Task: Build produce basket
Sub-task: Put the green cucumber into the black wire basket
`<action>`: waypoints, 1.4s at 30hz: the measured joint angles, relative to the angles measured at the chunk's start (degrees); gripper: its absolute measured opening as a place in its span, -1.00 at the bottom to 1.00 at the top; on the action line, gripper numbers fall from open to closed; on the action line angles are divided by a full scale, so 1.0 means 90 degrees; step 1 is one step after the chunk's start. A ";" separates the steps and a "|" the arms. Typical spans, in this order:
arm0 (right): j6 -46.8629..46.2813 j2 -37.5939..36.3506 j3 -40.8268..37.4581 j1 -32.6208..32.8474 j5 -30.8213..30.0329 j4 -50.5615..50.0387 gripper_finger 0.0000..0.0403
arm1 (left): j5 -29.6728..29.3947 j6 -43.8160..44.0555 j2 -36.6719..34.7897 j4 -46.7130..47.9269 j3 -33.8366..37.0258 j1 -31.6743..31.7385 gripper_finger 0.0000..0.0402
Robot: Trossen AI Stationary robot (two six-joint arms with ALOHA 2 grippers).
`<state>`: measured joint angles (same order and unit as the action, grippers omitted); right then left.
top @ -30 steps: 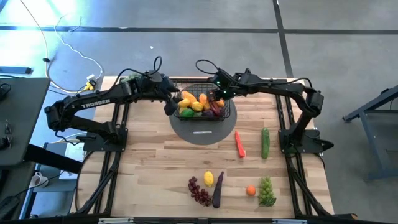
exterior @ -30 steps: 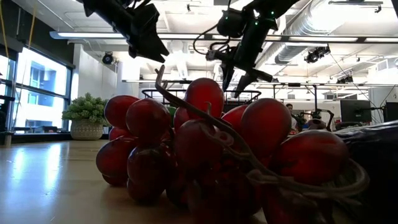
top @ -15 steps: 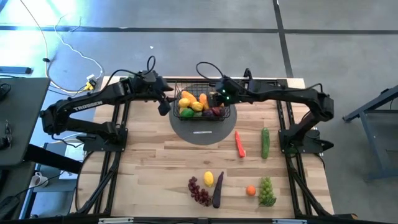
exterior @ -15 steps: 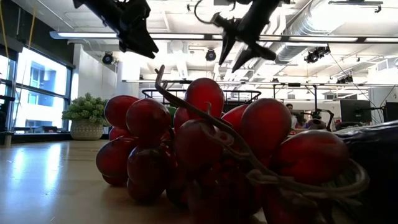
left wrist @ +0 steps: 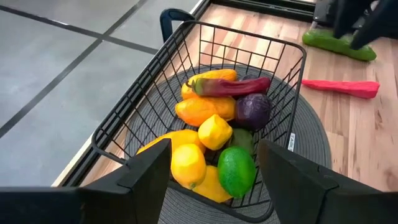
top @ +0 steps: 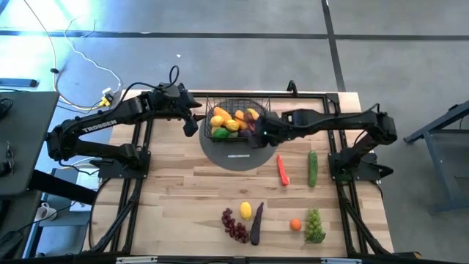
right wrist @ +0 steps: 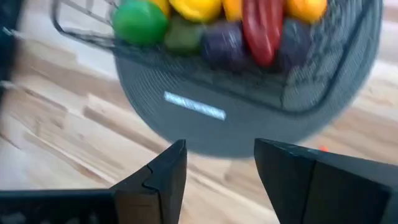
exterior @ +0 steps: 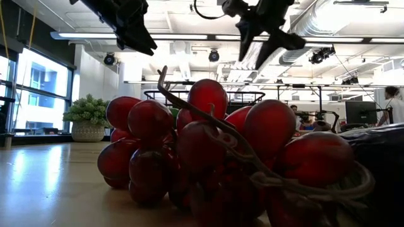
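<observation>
Grey concrete floor point(top: 220, 44) all around the table. Bright window point(exterior: 35, 88) at the back, potted plant point(exterior: 88, 116) beside it, pipes overhead.

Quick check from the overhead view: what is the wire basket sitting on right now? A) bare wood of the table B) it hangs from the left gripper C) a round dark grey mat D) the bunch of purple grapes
C: the basket rests on the round dark grey mat, whose edge shows beyond the basket's sides.

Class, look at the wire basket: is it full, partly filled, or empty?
Partly filled. The basket holds a heap of produce below its rim, while a carrot, cucumber and grapes lie out on the table.
</observation>
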<state>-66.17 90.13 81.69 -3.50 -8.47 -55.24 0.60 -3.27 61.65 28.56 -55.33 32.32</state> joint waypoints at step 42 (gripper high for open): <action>-0.3050 -0.0695 -0.1929 0.1679 0.1014 -0.3281 0.07 | -0.0100 0.0002 0.0002 -0.0601 0.0000 0.0002 0.13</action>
<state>-93.61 83.87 64.33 11.62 0.65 -84.77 -0.30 -3.25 61.67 23.15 -55.33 32.34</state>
